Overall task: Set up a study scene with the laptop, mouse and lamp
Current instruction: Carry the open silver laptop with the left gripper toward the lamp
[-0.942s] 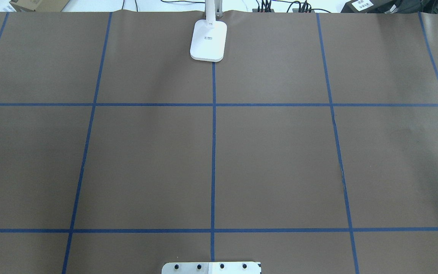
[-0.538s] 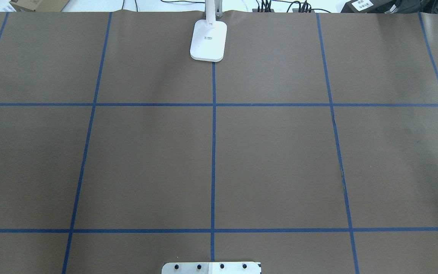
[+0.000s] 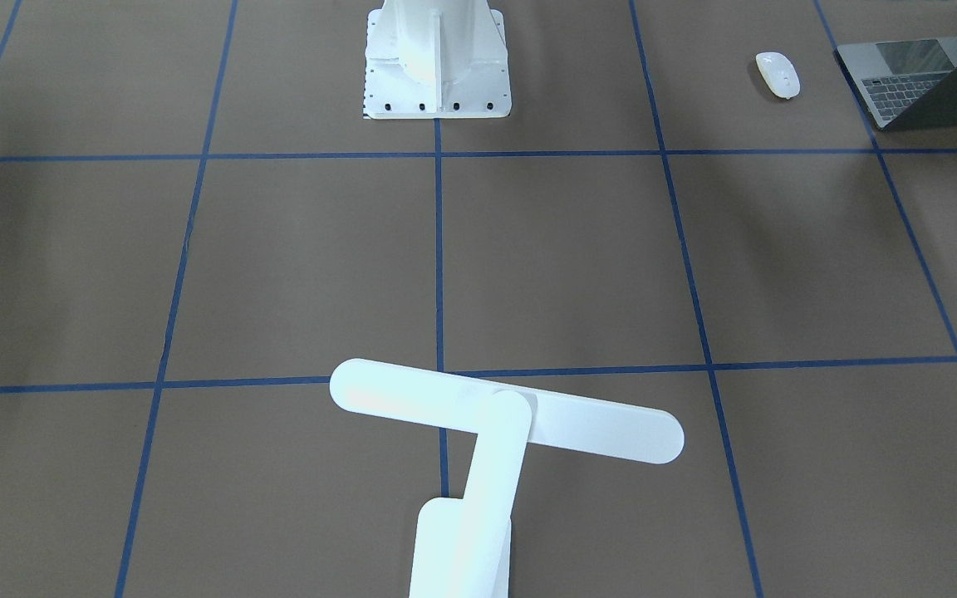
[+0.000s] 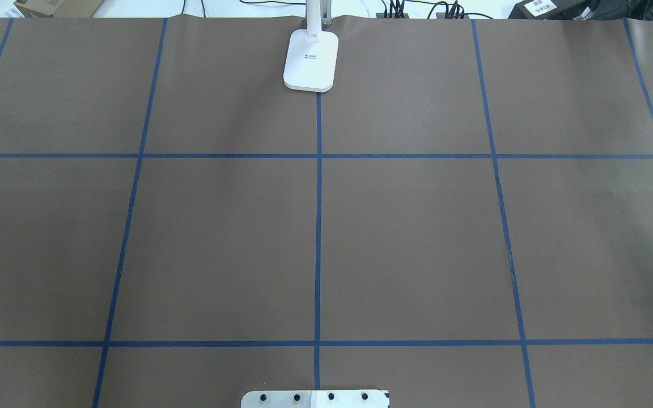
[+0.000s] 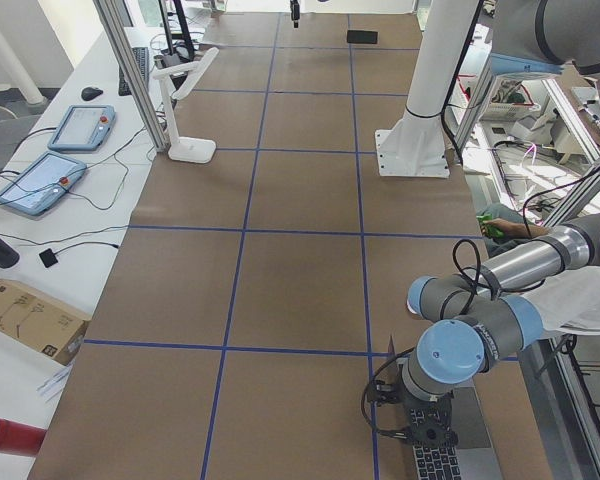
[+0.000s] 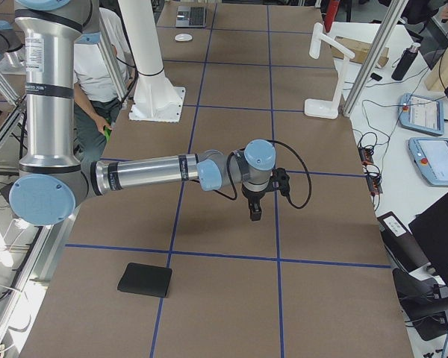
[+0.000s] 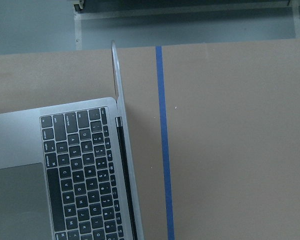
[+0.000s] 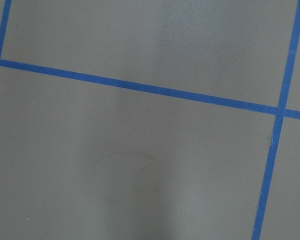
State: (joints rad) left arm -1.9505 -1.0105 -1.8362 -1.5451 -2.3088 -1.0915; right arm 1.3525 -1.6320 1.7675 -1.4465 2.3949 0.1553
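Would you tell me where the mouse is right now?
In the front-facing view the mouse sits top right, on the robot's left, beside the laptop.

Matt metal laptop (image 7: 65, 170), glossy mouse (image 3: 778, 74)

Silver arms (image 6: 145, 173), blue joint caps (image 6: 260, 155), black cables (image 6: 309, 188), black right tool (image 6: 254, 215), white pedestal (image 6: 155, 93).

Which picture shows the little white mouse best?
The exterior front-facing view: the mouse lies whole and clear, beside the laptop. The exterior right view shows it only as a tiny white spot far off. The exterior left view shows only its edge, mostly hidden behind the arm. The overhead and both wrist views do not show it.
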